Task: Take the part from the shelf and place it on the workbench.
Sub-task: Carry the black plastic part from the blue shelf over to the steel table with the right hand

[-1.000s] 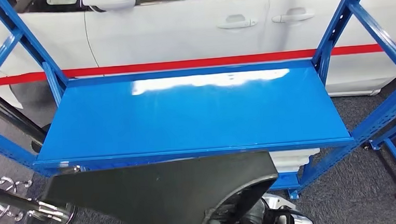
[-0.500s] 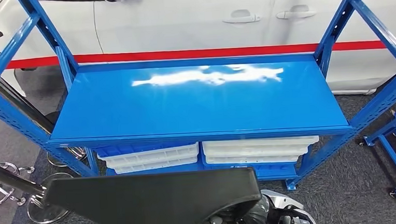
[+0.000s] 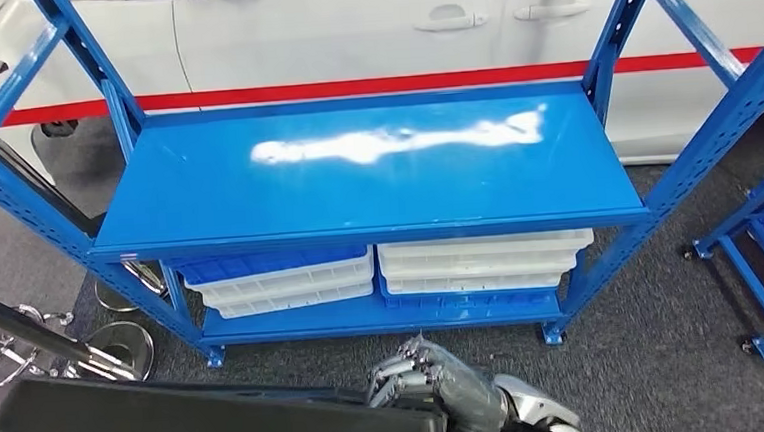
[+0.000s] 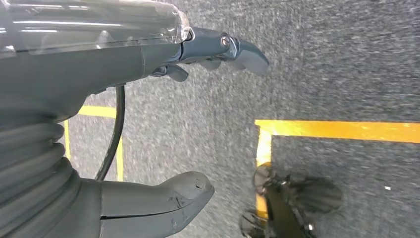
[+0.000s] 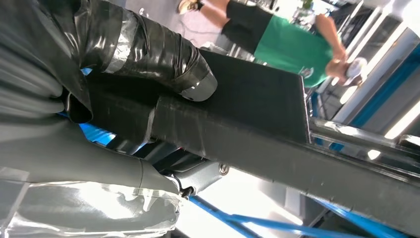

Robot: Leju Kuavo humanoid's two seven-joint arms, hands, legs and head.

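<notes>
Lower and nearer the 7 o'clock corner of the head view than a second ago sits the flat black matte panel part (image 3: 221, 426), and the blue steel shelf rack (image 3: 365, 172) now lies wholly beyond its straight upper edge, though the whole view has shifted as well. Right hand (image 3: 439, 388): grey fingers curled over the panel's corner at 5 o'clock, clamped on it; in the right wrist view the taped black thumb (image 5: 168, 59) presses the panel's broad face (image 5: 257, 94) with the fingers beneath. Panel: thin, dull, sharp-cornered, clear of the rack. Rack top shelf: glossy blue sheet with a white glare streak, bare. Lower shelf: white ribbed plastic trays (image 3: 481, 262) side by side, blue bins among them. Left hand (image 4: 163, 129): holds nothing, thumb and fingers apart, over speckled grey carpet (image 4: 327, 59) crossed by yellow floor tape (image 4: 341, 130). Open carpet lies between panel and rack. White car body with red stripe (image 3: 347, 38) at 12 o'clock.
</notes>
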